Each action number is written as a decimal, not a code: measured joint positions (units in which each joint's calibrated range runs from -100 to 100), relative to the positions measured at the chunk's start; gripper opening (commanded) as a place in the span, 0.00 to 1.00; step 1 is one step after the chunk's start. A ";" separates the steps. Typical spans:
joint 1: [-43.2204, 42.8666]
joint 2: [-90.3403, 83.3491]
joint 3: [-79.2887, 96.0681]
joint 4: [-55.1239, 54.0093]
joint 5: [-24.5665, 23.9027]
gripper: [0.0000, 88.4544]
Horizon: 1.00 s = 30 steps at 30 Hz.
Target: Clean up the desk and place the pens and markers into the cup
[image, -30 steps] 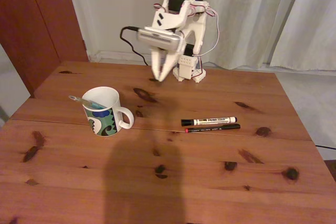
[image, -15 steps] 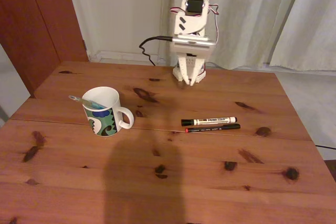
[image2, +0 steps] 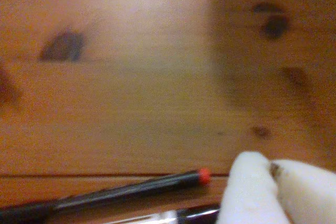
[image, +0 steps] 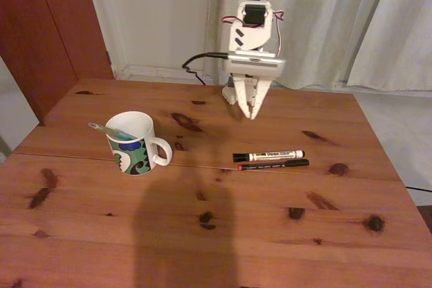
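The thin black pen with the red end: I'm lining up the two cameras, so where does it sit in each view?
Fixed view: the thin black pen lies right of centre on the desk, just in front of the white marker.
Wrist view: it runs along the bottom edge, red end pointing right, left of the tool.
Shared landmark: the marker alongside it.

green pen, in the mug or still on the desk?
In. The slim green-teal pen leans inside the white patterned ceramic mug, its tip sticking out over the rim in the fixed view.
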 measured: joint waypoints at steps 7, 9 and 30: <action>0.51 0.00 0.00 -0.17 0.39 0.01; 0.59 0.00 0.93 -0.25 0.39 0.01; 3.96 0.00 -0.42 0.50 -25.45 0.01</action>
